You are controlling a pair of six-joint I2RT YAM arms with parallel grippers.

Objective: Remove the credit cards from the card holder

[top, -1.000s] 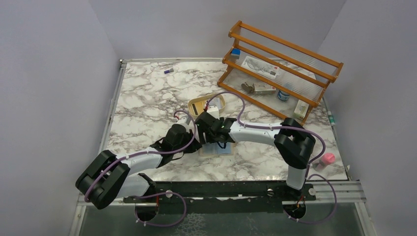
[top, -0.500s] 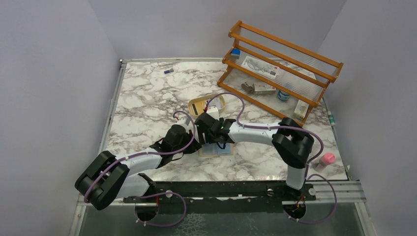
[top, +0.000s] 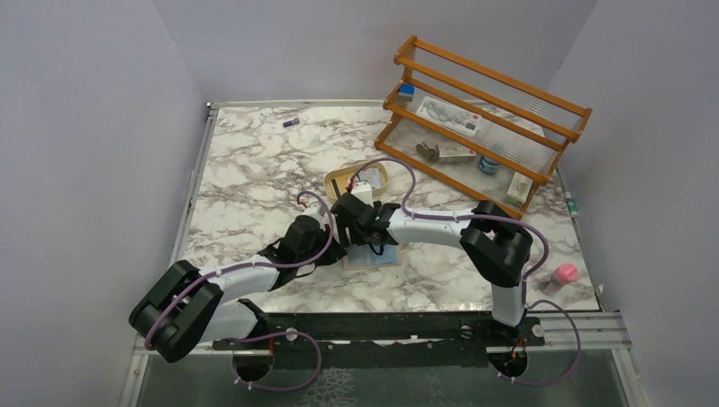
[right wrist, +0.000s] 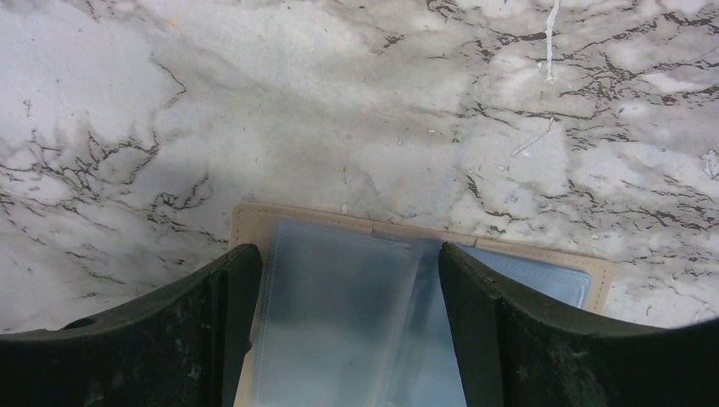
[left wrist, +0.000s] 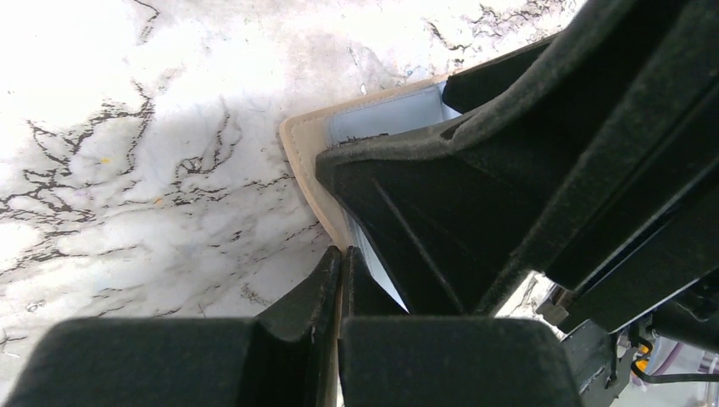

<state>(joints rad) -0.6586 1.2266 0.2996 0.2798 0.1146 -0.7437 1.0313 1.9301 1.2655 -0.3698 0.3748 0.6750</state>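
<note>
Pinching the card holder (left wrist: 303,157), left fingers (left wrist: 297,305); right fingers (right wrist: 169,331) spread.

A: Bright, even light falls from above the table (top: 246,182); soft shadows sit just beside the arms (top: 424,225).
B: Wrist views look softer: glare whitens marble beyond the holder (left wrist: 298,148), and nearby fingers (left wrist: 288,314) blur.

Matt tan leather-like card holder (right wrist: 297,217)

Both arms (top: 246,275) have white links and bulky black joints; purple cables (top: 386,160) loop alongside; pincer fingers (right wrist: 543,339) are matte black.
</note>
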